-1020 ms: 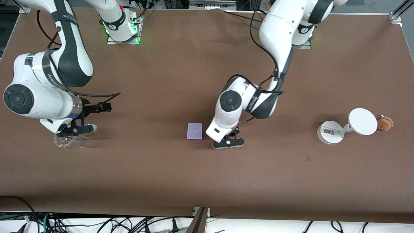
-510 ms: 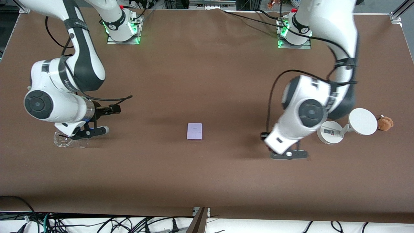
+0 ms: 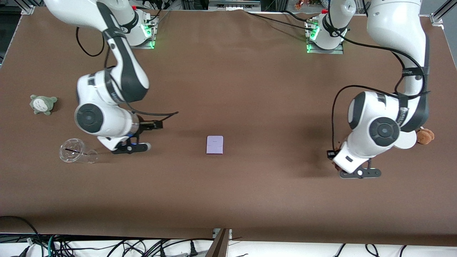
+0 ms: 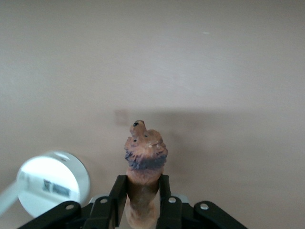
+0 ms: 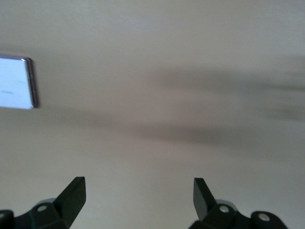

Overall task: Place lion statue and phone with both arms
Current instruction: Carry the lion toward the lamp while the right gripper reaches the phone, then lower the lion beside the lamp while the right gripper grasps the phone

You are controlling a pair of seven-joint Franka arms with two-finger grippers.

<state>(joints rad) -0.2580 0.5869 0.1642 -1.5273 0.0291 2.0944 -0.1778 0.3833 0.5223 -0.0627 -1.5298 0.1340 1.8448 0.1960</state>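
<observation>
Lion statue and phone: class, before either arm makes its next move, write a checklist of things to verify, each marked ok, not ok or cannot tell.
1. Left pincer shut on the lion statue, mane end sticking out: ok.
2. Lion statue over bare table beside the white round stand, not yet set down: ok.
3. Right pincer open and empty: ok.
4. Phone lying flat mid-table, nothing on it: ok.
5. Right pincer over the phone: not ok; it hangs beside the clear cup, toward the right arm's end.
6. Where the lion statue must go: cannot tell.
</observation>
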